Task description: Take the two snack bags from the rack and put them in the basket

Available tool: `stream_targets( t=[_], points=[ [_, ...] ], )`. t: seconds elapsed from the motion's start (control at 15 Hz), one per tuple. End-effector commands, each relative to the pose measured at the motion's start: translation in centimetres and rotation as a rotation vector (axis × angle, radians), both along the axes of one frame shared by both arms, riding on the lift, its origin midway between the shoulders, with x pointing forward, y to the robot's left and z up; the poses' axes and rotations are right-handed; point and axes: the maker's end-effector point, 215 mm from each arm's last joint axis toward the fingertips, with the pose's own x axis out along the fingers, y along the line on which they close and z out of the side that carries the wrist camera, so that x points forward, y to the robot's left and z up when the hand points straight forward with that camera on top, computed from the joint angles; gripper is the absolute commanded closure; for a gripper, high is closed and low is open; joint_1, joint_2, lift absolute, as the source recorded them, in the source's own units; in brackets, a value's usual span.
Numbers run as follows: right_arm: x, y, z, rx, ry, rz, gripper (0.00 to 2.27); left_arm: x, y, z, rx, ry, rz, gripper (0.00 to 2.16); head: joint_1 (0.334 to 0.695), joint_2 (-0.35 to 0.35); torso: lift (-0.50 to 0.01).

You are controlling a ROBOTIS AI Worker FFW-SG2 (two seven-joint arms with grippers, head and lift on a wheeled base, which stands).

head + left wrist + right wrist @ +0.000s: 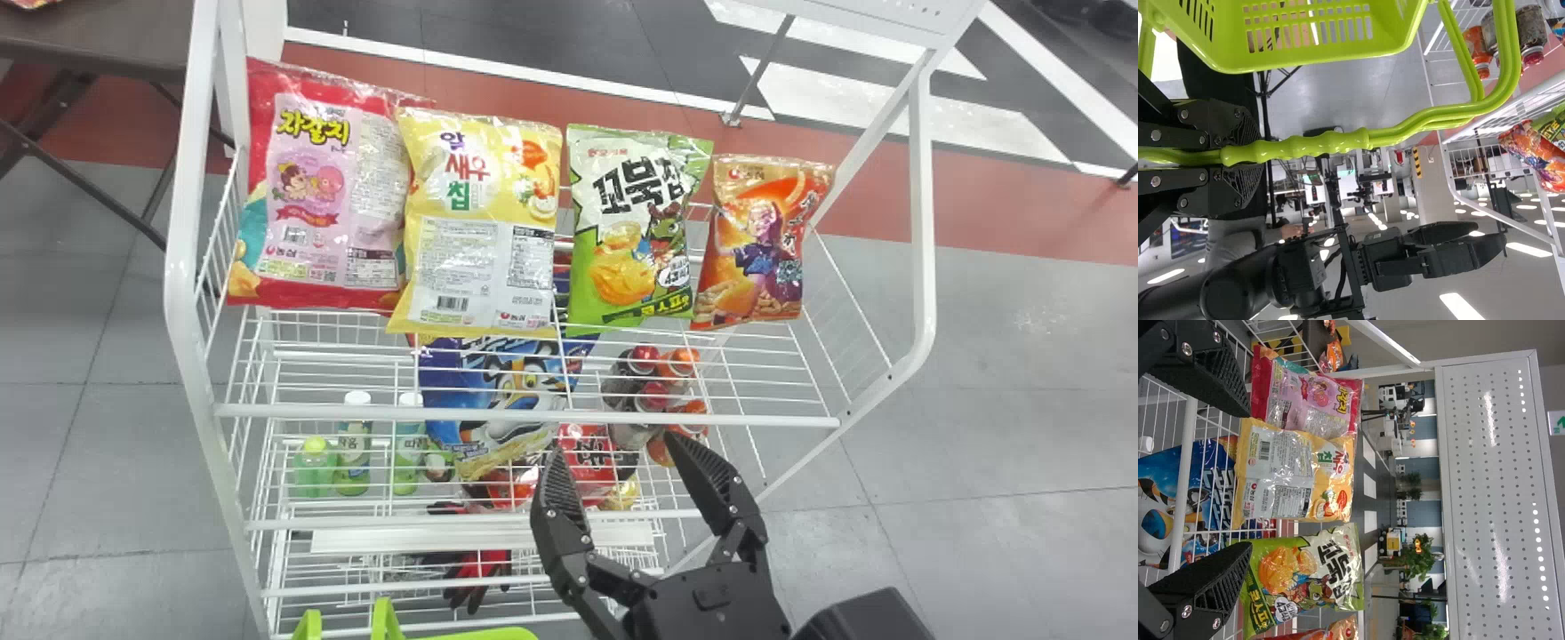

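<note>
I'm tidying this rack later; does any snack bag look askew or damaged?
The small orange plastic snack bag looks slightly askew, its top tipped toward the robot's right. I see no clear tear or spill.

I think this place is a lab, with a small corner made like a shop. The white rack (178,293) shows snack bags (480,213) in a row, as for selling. But around it I see technical equipment (1331,190), ceiling lights (1461,306), a yellow-black warning marking (1416,162) and painted floor stripes (853,107).
</note>
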Motion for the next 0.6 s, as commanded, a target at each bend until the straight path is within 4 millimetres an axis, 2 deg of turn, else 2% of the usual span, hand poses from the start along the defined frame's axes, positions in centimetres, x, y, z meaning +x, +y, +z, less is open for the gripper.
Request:
stream_targets(
  t=[0.0,0.53],
  points=[
    [0.03,-0.06,0.09,-0.001,-0.002,-0.001,0.12,-0.01,0.00,-0.03,0.001,0.000,0.000,1.87,0.695,-0.350,-0.011],
    [0.44,-0.23,-0.04,-0.009,0.001,-0.002,0.12,0.54,0.16,-0.18,0.007,-0.010,0.000,1.87,0.695,-0.350,-0.011]
  ],
)
